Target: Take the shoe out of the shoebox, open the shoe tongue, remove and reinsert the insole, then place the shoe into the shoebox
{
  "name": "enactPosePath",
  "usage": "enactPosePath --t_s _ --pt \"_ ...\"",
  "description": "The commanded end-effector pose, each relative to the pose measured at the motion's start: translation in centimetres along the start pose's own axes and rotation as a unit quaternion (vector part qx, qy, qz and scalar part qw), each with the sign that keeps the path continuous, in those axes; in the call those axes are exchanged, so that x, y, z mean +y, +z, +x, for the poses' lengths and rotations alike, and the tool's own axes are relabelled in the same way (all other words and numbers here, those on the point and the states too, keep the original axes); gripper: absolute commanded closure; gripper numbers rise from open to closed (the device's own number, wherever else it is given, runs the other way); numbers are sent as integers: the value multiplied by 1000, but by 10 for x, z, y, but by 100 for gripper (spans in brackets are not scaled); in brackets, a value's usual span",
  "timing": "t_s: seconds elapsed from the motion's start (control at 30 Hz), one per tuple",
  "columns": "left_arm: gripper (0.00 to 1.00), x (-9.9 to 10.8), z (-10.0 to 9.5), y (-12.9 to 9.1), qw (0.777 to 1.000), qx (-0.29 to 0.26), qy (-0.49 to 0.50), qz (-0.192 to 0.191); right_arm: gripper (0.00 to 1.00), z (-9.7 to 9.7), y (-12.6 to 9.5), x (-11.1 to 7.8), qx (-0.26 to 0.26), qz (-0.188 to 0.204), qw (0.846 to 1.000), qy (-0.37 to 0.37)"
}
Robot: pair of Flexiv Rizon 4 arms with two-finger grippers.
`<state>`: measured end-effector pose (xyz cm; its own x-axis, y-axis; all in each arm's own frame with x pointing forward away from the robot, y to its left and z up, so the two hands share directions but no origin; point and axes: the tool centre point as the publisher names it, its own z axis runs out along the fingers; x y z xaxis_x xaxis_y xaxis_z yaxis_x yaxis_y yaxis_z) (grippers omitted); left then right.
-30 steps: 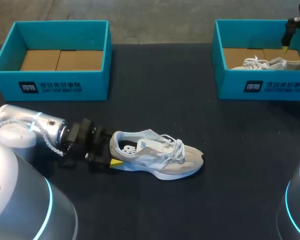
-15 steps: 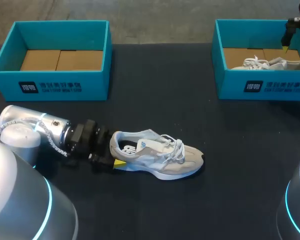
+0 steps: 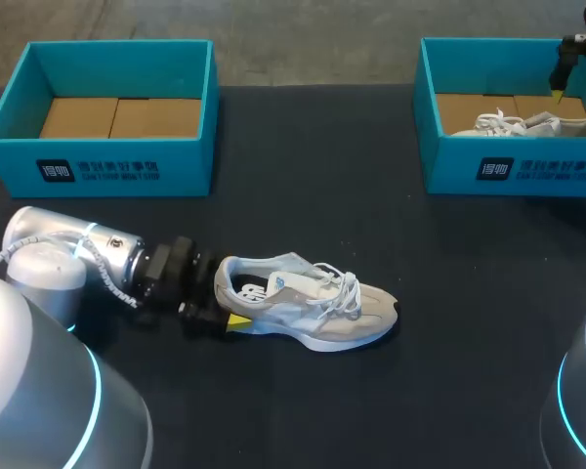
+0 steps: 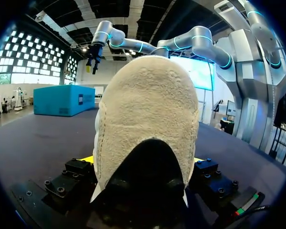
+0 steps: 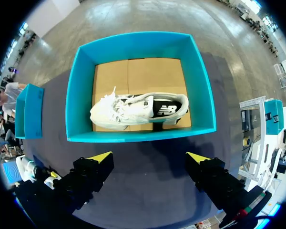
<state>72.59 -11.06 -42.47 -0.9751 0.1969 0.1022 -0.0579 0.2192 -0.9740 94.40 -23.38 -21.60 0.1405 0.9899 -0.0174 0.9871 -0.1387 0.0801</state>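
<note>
A beige and white sneaker (image 3: pixel 308 301) lies on its sole on the dark table (image 3: pixel 322 176), toe to the right. My left gripper (image 3: pixel 229 309) is low at its heel and open, one yellow tip showing beside the sole. In the left wrist view the heel (image 4: pixel 148 109) fills the space between the open fingers (image 4: pixel 71 174). My right gripper (image 3: pixel 559 86) hangs open above the right teal shoebox (image 3: pixel 508 166). From the right wrist, the open gripper (image 5: pixel 149 157) is seen high over that box (image 5: pixel 138 136), which holds a second white sneaker (image 5: pixel 138 110).
An open teal shoebox (image 3: pixel 107 161) with a bare cardboard floor stands at the back left. The second sneaker (image 3: pixel 532 124) lies inside the right box. Bare dark table lies between the two boxes and around the shoe.
My left arm has slid a little to the right, bringing its open fingers further along the sneaker's heel. The sneaker and the right arm have stayed put.
</note>
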Motion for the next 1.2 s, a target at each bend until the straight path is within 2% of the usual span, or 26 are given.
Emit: enactPosePath --t_s 0.03,0.13,0.17,0.2,0.23,1.07,1.2 --pt "0 2 -1 3 1000 1 -1 0 0 0 0 0 0 0 1000 0" --pt "0 2 -1 3 1000 0 -2 1 0 0 0 0 0 0 1000 0" --pt "69 2 -1 3 1000 0 -2 1 0 0 0 0 0 0 1000 0" --pt "69 2 -1 3 1000 0 -2 1 0 0 0 0 0 0 1000 0" --pt "100 3 0 4 1000 3 4 2 0 0 0 0 0 0 1000 0" --pt "100 2 1 3 1000 8 6 5 0 0 0 0 0 0 1000 0" --pt "100 2 1 3 1000 8 6 5 0 10 -22 -9 -9 -12 1000 19"
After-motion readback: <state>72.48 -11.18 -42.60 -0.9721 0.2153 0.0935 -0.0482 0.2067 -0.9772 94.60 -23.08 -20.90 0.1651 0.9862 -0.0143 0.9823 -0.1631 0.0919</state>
